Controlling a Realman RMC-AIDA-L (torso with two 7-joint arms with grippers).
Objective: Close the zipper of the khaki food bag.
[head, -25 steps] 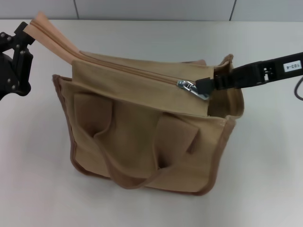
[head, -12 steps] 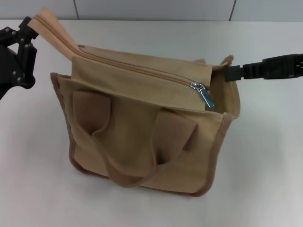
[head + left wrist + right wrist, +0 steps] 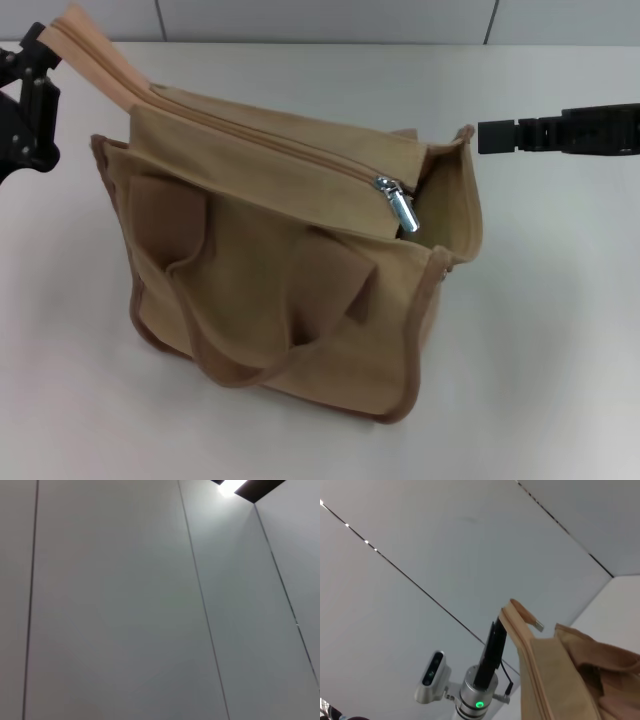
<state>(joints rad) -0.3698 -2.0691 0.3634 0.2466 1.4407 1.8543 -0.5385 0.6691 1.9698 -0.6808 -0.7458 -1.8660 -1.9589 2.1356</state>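
Observation:
The khaki food bag [image 3: 260, 280] stands on the white table, handles toward me. Its zipper [image 3: 270, 145] runs along the top; the silver slider [image 3: 385, 185] sits near the bag's right end with the pull tab [image 3: 404, 212] hanging free. A small dark gap shows past the slider. My left gripper [image 3: 40, 50] is at the far left, shut on the zipper's loose tape end [image 3: 80, 30], held up and taut. The right wrist view also shows that tape end [image 3: 517, 620] in the left gripper [image 3: 495, 635]. My right gripper [image 3: 482, 135] hangs right of the bag, apart from it.
White table [image 3: 540, 330] all round the bag, with a grey panelled wall [image 3: 320, 20] behind. The left wrist view shows only wall panels [image 3: 125, 605]. The right wrist view shows the bag's top edge [image 3: 570, 680] and my left wrist with its camera [image 3: 432, 672].
My right gripper has let go of the pull tab and drawn back to the right. The bag and slider have shifted left, and the left gripper has moved left with the tape end.

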